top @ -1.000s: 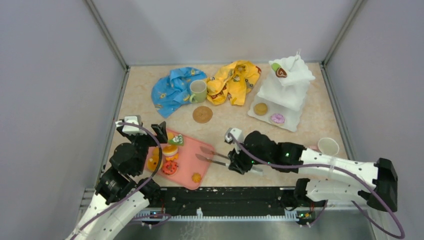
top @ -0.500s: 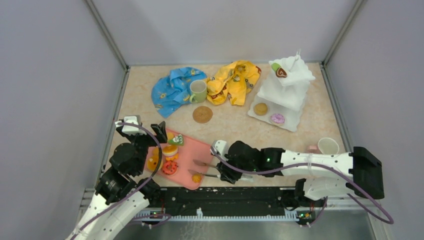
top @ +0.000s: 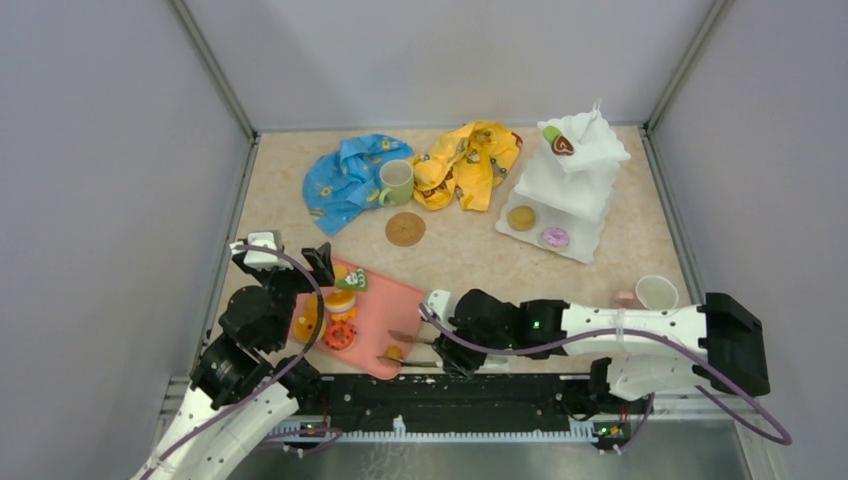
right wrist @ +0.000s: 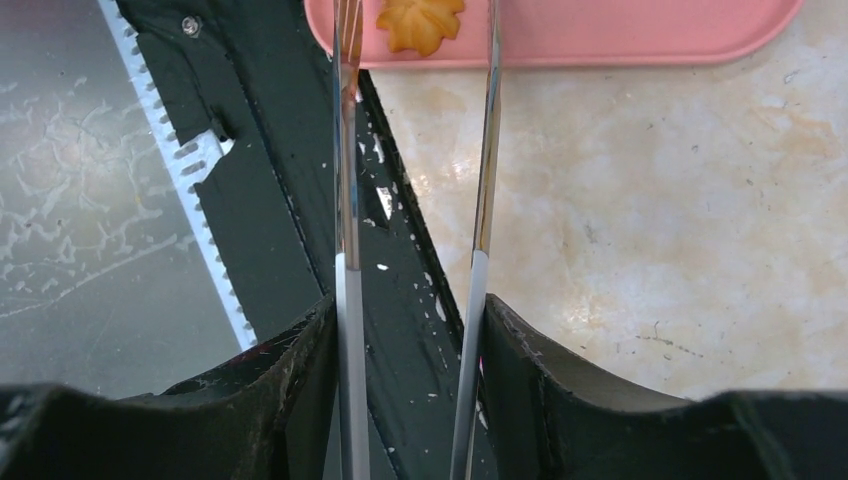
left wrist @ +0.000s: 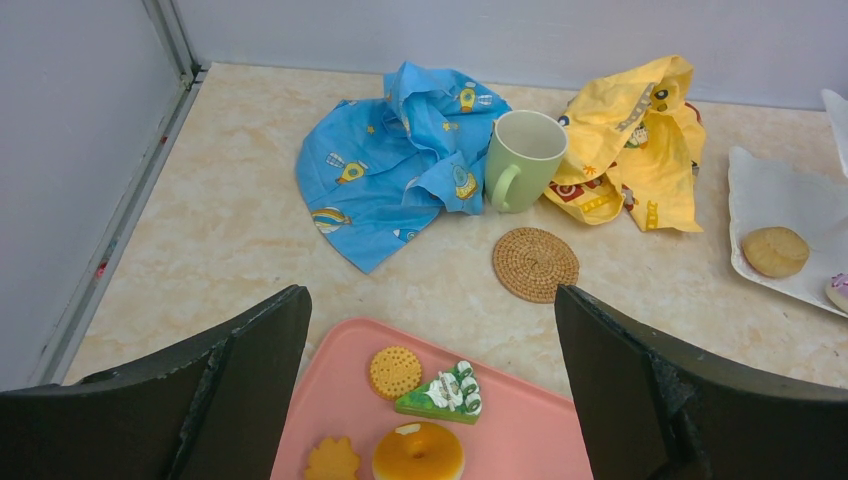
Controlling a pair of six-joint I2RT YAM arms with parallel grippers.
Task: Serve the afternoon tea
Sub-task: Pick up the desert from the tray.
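My right gripper (top: 447, 352) (right wrist: 410, 320) holds metal tongs (top: 410, 350) (right wrist: 487, 150). The spread tong tips straddle a small orange flower cookie (top: 393, 352) (right wrist: 420, 22) at the near corner of the pink tray (top: 375, 310). My left gripper (top: 283, 265) (left wrist: 430, 295) hangs open over the tray's far end, above a round cookie (left wrist: 394, 371), a green cake slice (left wrist: 440, 392) and an orange donut (left wrist: 418, 452). The white stand (top: 575, 175) at the back right carries a biscuit (top: 520, 217) and a pink donut (top: 555, 237). The pale green mug (top: 396, 181) stands behind a coaster (top: 405, 228). The white mug (top: 656, 292) is at the right.
Blue cloth (top: 345, 178) and yellow cloth (top: 470, 160) lie crumpled on either side of the green mug. The black base rail (top: 450, 390) runs right below the tray's near corner. Grey walls close in the left, back and right sides.
My right arm moved the tongs a little towards the near edge. The tong tips spread apart around the flower cookie. The left arm stayed still.
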